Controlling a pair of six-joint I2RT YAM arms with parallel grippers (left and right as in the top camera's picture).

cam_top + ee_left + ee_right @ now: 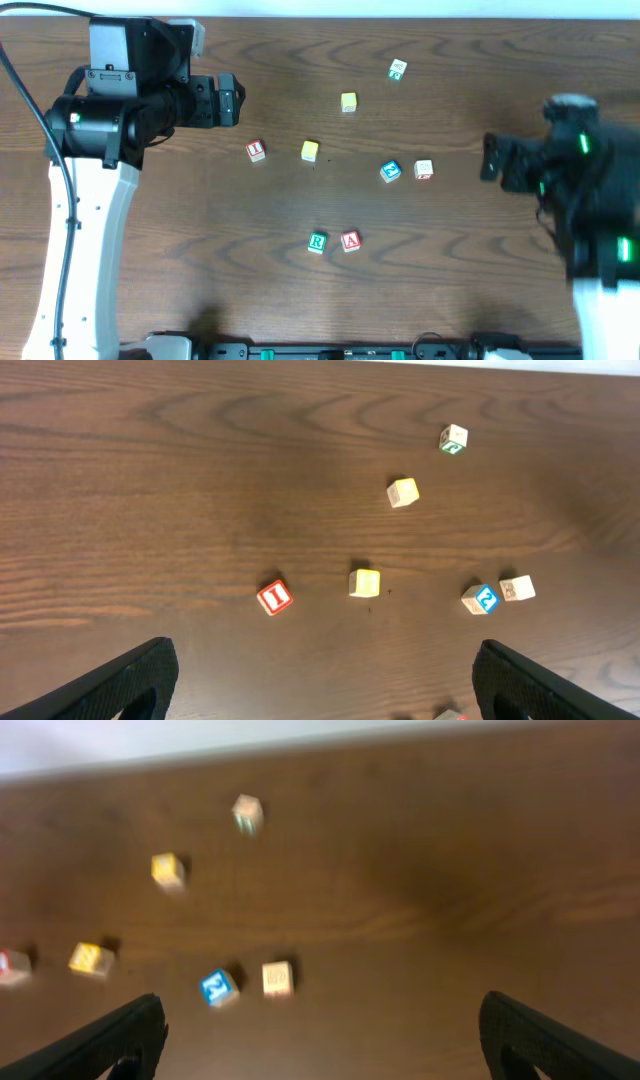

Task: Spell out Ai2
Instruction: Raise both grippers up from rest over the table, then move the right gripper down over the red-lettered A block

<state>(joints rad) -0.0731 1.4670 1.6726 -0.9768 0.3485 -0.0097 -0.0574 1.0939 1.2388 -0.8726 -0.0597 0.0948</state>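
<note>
The red A block stands at the front middle of the table beside a green R block. The red I block lies left of centre. The blue 2 block lies right of centre. My left gripper is open and empty, above the table at the far left. My right gripper is open and empty at the right, a little way from the blue 2 block.
Two yellow blocks, a pale block next to the blue 2 block, and a white block with green print near the far edge are scattered over the dark wooden table.
</note>
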